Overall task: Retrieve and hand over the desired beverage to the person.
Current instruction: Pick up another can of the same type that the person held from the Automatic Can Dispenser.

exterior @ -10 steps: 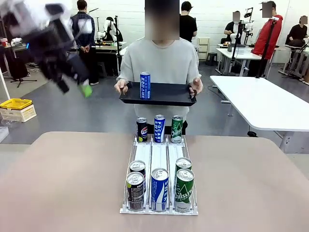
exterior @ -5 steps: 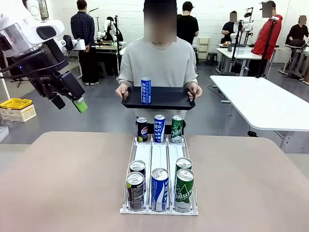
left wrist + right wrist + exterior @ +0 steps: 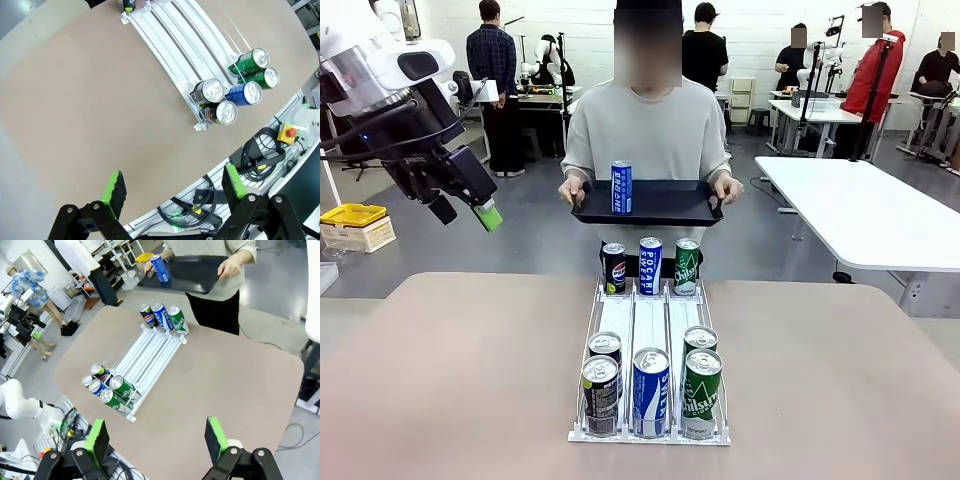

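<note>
We hang the left gripper and right gripper clear of the table, jaws wide and empty, as the person holds a tray level so the blue can stands upright beyond the rack.

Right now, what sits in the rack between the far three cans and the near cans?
Nothing: the rack has bare white lanes there, seen in the front view.
</note>
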`<action>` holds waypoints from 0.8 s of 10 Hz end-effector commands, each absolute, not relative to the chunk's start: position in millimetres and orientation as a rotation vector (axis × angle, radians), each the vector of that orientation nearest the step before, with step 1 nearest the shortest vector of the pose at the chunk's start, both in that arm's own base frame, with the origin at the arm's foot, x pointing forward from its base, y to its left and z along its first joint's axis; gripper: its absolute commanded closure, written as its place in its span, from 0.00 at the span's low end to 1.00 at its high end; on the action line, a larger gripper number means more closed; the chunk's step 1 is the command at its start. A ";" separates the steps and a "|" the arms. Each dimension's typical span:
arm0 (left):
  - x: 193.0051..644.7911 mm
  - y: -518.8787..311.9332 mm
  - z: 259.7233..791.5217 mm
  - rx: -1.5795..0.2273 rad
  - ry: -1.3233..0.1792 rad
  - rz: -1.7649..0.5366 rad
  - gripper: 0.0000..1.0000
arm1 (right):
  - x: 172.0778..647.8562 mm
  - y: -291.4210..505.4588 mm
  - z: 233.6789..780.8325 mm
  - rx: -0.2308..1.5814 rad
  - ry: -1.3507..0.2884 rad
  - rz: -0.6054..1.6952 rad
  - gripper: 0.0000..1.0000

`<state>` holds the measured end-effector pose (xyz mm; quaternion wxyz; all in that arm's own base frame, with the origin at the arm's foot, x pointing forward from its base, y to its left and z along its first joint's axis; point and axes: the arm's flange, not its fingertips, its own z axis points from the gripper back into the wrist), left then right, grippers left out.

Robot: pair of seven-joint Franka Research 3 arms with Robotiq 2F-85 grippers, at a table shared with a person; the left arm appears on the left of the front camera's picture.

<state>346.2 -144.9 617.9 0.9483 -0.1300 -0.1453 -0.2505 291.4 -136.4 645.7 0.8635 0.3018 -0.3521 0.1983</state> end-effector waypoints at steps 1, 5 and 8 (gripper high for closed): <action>348.1 -145.2 620.5 -0.257 -0.292 -0.516 0.00 | 293.3 -136.8 645.9 0.654 -0.751 0.436 0.00; 332.1 -60.7 657.6 -0.380 -0.427 -0.911 0.00 | 293.3 -136.8 645.9 0.654 -0.751 0.436 0.00; 330.0 28.7 681.0 -0.567 -0.580 -0.831 0.00 | 293.3 -136.8 645.9 0.654 -0.751 0.436 0.00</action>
